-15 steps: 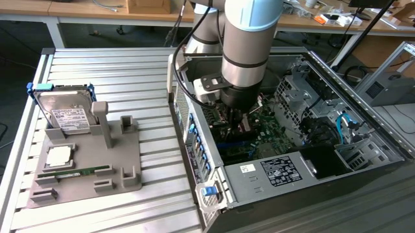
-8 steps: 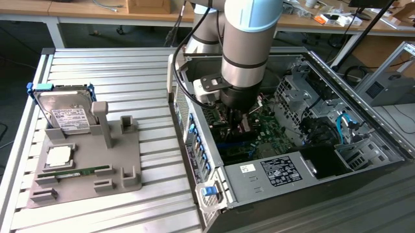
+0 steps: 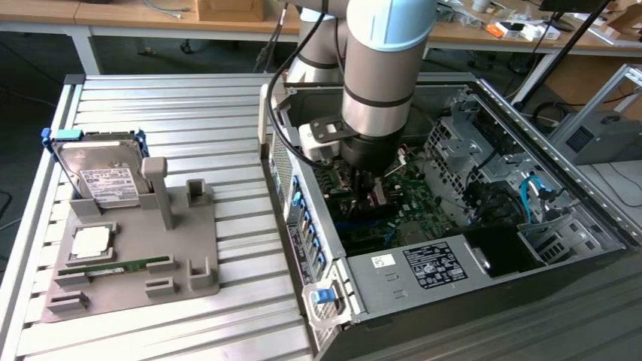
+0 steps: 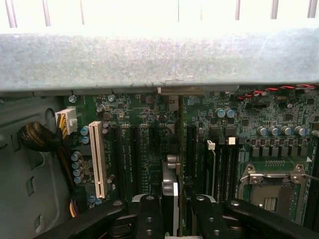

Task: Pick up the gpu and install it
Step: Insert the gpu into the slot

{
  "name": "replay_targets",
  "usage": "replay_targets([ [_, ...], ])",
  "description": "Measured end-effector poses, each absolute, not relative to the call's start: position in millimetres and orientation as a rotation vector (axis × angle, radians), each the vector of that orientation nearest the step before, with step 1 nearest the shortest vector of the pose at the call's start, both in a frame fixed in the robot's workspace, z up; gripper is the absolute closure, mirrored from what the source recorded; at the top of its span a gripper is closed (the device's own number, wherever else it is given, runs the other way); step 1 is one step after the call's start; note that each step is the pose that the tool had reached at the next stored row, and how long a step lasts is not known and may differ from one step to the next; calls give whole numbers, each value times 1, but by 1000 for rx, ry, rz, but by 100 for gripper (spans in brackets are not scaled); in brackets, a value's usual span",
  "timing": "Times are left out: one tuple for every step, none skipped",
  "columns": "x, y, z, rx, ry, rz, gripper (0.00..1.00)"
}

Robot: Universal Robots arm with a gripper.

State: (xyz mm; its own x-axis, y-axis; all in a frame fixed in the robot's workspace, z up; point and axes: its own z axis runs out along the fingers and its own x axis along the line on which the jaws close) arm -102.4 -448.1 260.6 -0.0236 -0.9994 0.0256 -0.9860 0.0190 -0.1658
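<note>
My gripper (image 3: 375,180) hangs inside the open computer case (image 3: 561,173), low over the green motherboard (image 3: 422,207). In the wrist view the two black fingers (image 4: 149,216) are shut on the gpu (image 4: 169,191), a thin card seen edge-on with a silver metal end. The card stands upright above the dark expansion slots (image 4: 137,159) in the middle of the motherboard (image 4: 199,124). I cannot tell whether its lower edge touches a slot. In the exterior view the arm's wrist hides most of the card.
A grey holder tray (image 3: 206,226) lies on the slatted table at the exterior view's left, with a silver hard drive (image 3: 101,177), a CPU (image 3: 90,239) and a green RAM stick (image 3: 116,265). A white slot (image 4: 98,159), a CPU socket (image 4: 271,191) and the case wall (image 4: 159,59) surround the card.
</note>
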Motion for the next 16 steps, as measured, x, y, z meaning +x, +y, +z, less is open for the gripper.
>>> replay_targets([
  [-102,-448,260,-2124,2170,-209,73],
  [-102,-448,260,-2124,2170,-209,73],
  [-102,-448,260,-2124,2170,-209,73],
  [-102,-448,260,-2124,2170,-209,73],
  [-102,-448,259,-2124,2170,-209,73],
  [-102,-448,259,-2124,2170,-209,73],
  [-102,-448,259,-2124,2170,-209,73],
  [-102,-448,259,-2124,2170,-209,73],
  [-102,-448,258,-2124,2170,-209,73],
  [-102,-448,258,-2124,2170,-209,73],
  [-102,-448,258,-2124,2170,-209,73],
  [-102,-448,258,-2124,2170,-210,73],
  [-102,-448,257,-2124,2170,-210,73],
  [-102,-448,257,-2125,2170,-210,73],
  [-102,-448,257,-2125,2171,-210,73],
  [-102,-448,257,-2125,2171,-210,73],
])
